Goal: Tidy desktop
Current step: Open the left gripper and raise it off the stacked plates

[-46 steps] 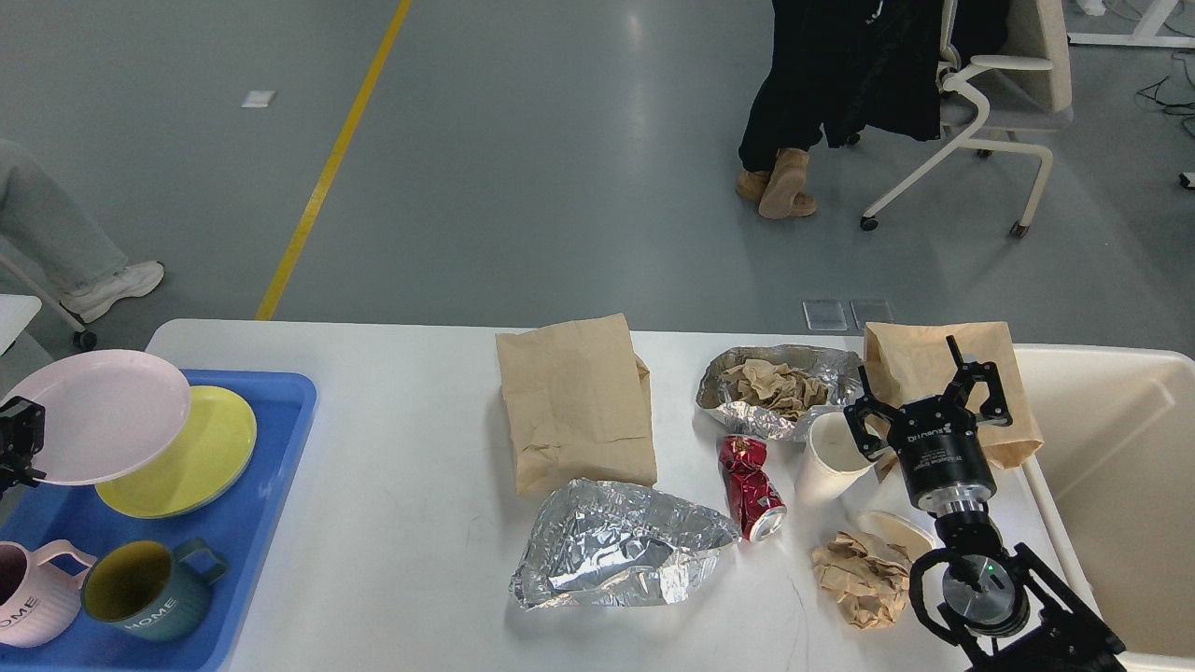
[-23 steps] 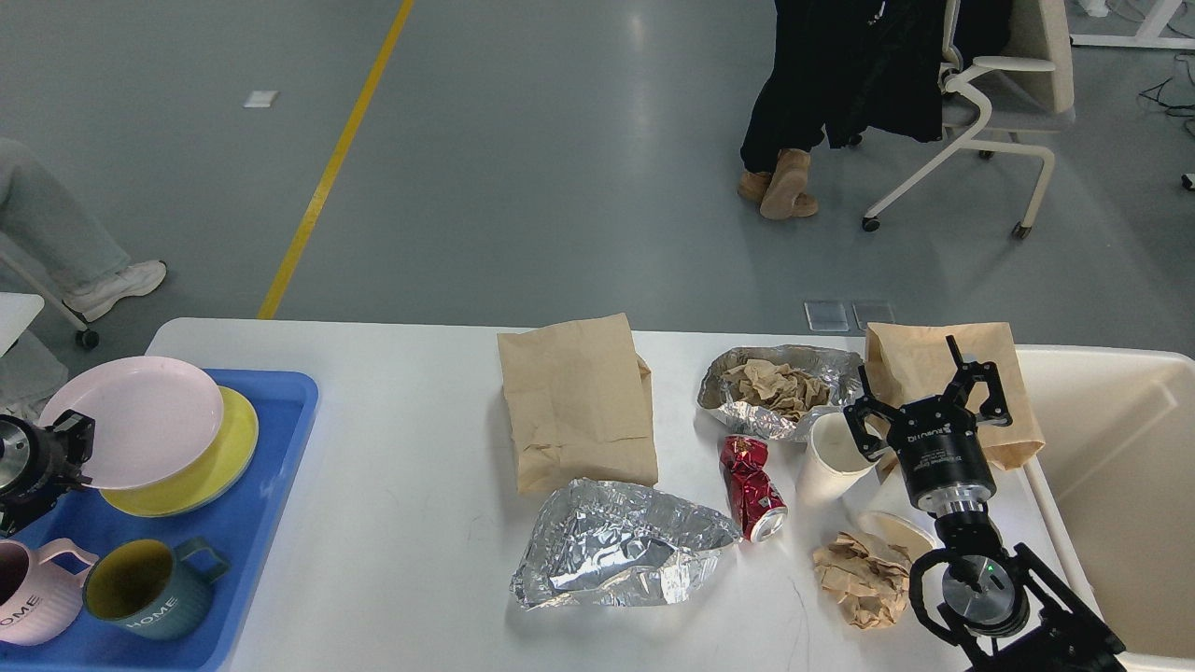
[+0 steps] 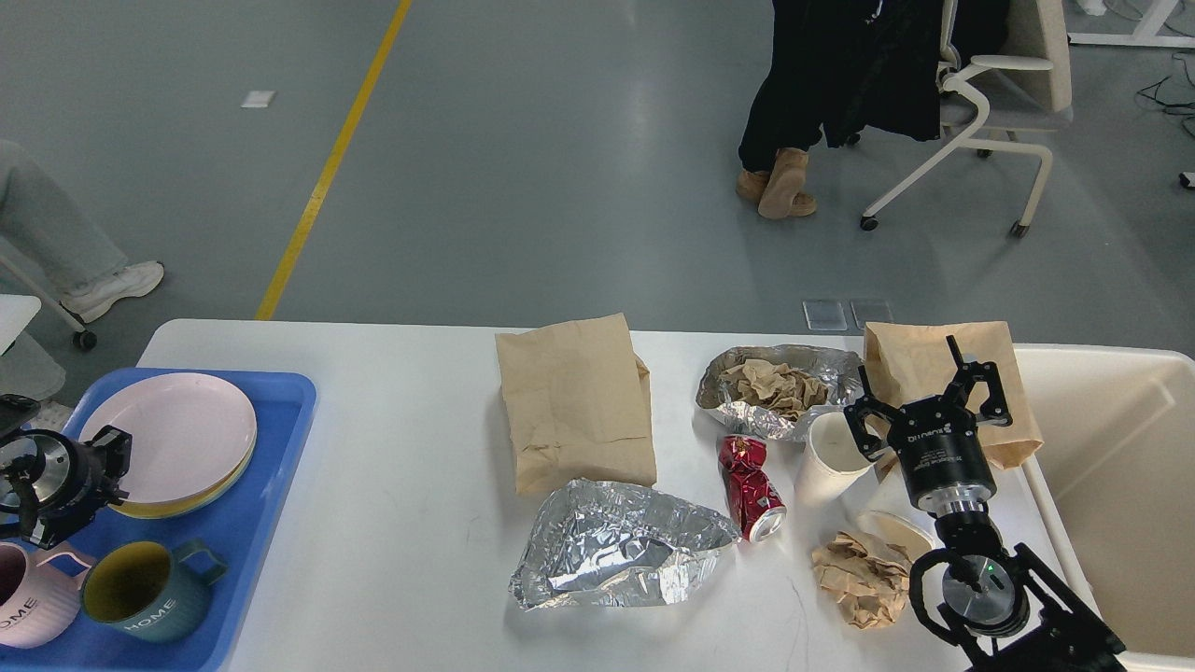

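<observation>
Fingers of the right gripper (image 3: 929, 387) stand spread wide with nothing between them, raised over a white paper cup (image 3: 828, 457) and a brown paper bag (image 3: 943, 373). The left gripper (image 3: 112, 457) sits at the near edge of a pink plate (image 3: 177, 429) — whether it grips the rim I cannot tell. That plate lies stacked on a yellow one in the blue tray (image 3: 280, 485), beside two mugs. The desktop (image 3: 392, 504) spreads between the arms, strewn with foil, a crushed red can (image 3: 752, 485) and crumpled paper.

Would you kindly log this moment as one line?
left gripper: at pink plate, grip unclear | right gripper: open above desktop | trash uncleared
</observation>
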`<state>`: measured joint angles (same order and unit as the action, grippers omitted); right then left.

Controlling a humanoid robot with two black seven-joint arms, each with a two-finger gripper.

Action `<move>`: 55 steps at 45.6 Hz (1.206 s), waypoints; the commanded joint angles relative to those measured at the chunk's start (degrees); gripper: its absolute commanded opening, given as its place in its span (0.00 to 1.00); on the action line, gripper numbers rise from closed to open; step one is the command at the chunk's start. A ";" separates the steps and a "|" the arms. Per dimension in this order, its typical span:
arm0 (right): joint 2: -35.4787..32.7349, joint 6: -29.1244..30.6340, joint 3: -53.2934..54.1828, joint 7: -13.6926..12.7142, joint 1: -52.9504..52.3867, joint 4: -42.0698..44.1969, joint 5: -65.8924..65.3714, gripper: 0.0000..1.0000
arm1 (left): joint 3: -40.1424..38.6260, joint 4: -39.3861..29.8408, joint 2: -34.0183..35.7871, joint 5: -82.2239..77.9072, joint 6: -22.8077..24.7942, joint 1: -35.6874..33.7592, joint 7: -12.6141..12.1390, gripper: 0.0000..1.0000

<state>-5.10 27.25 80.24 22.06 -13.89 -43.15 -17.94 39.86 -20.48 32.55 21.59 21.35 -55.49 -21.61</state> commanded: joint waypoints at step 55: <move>0.00 0.00 0.00 0.00 0.00 0.08 0.01 1.00 | -98.22 -1.40 -12.41 -1.11 0.80 11.89 12.35 0.96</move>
<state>-5.10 27.25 80.25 22.06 -13.89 -43.12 -17.92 -55.38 -20.65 24.33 20.46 21.46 -44.48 -18.74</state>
